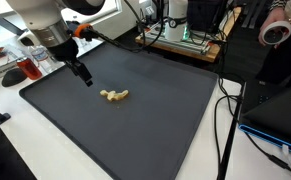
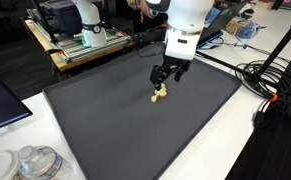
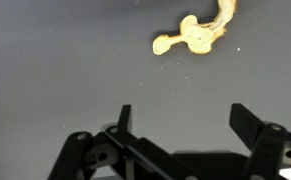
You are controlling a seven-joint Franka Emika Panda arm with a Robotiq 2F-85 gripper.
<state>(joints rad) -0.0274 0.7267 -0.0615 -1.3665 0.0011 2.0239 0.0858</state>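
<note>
One loose item logged: a small pale-yellow piece (image 1: 113,95), knobbly, lying flat on the dark mat (image 1: 135,135). Tool state? — A

Tool (image 1: 85,80) hung low over the mat, jaws spread wide, nothing between them. In an exterior view the piece sat at about 4 o'clock from the fingertips, near but apart. — B

Any contact? — A

None seen. In an exterior view the piece (image 2: 159,94) showed at 7 o'clock just under the tool (image 2: 168,77), too close to tell there. The wrist view settled it: both dark fingers (image 3: 124,118) stood apart at the bottom edge, and the piece (image 3: 195,32) lay ahead at roughly 1 o'clock, with bare mat between. — B

Surroundings? — A

The mat covered most of the white surface (image 2: 235,150). Containers (image 2: 33,162) stood off the mat at its 7 o'clock corner. Black cables (image 1: 225,120) trailed along the mat's 3 o'clock edge. — B
</note>
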